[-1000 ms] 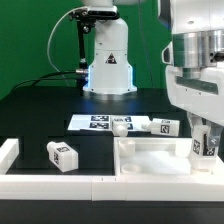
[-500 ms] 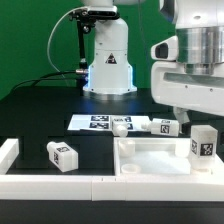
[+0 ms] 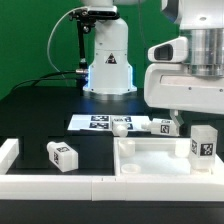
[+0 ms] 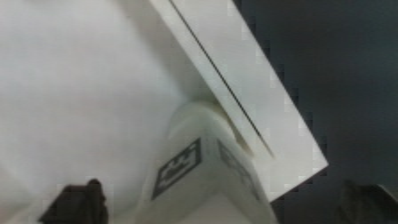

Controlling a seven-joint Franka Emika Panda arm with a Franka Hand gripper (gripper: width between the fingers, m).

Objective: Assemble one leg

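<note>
One leg (image 3: 204, 143), a short white post with a tag mark, stands upright on the right end of the wide white panel (image 3: 150, 160). In the wrist view the leg (image 4: 210, 160) shows from above between my two dark fingertips (image 4: 79, 201). My gripper (image 4: 222, 205) is open and empty, apart from the leg. In the exterior view the arm's big white hand (image 3: 185, 85) hangs above and slightly left of the leg. Another leg (image 3: 62, 155) lies on the table at the exterior view's left.
Two more legs (image 3: 121, 126) (image 3: 167, 126) lie behind the panel, beside the marker board (image 3: 92, 122). The robot base (image 3: 108, 60) stands at the back. A white rail (image 3: 50, 186) runs along the front edge, with a raised end (image 3: 8, 150) at the left.
The gripper was down around the upright leg; it has let go and turned in place. The leg stays standing on the panel.
</note>
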